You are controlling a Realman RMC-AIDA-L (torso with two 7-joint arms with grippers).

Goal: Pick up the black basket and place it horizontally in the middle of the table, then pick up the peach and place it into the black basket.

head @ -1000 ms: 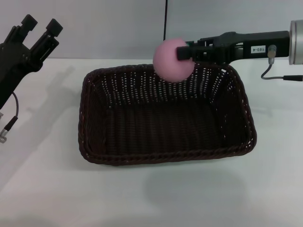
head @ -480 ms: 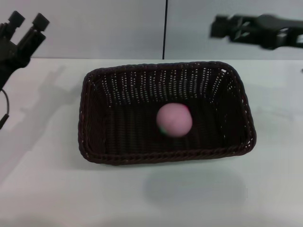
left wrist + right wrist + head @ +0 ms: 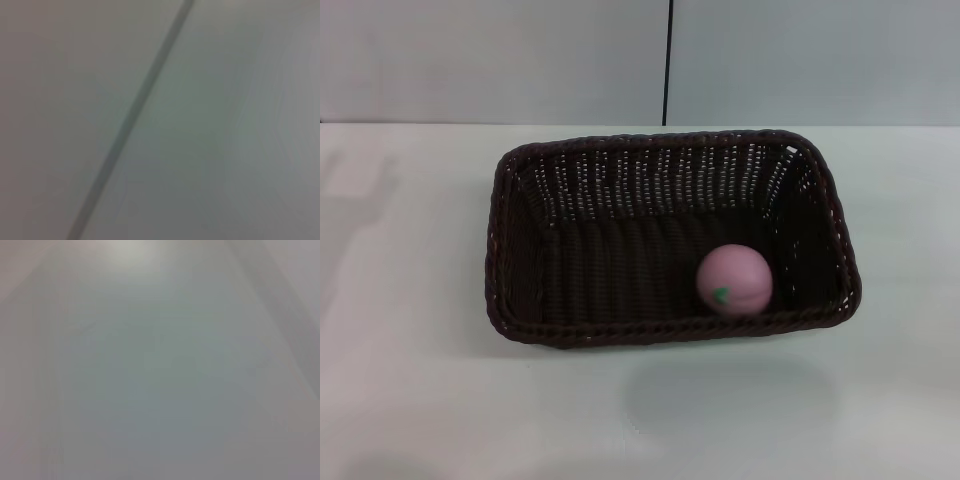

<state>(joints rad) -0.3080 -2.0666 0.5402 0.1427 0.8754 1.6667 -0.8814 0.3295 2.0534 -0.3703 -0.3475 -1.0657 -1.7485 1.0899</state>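
Head view shows the table (image 3: 410, 400), white and flat, filling most of what lies before me. On it, about the middle, sits the black basket (image 3: 520, 240), its long side running across my view, its braided rim level and its open-weave walls rising from a dark floor. Inside the basket lies the peach (image 3: 734, 280), pink and round, with a small green leaf mark facing toward me. It rests on the basket floor in the near corner on my right side, close to the near wall and near the right-hand wall; whether it touches either wall I cannot tell. Neither of my pincers appears over the table, but my left one is spread; whether my right one is spread or closed I cannot say. My left wrist view gives only a pale grey surface crossed by a dark slanting line (image 3: 135, 115). My right wrist view gives only a plain pale surface.
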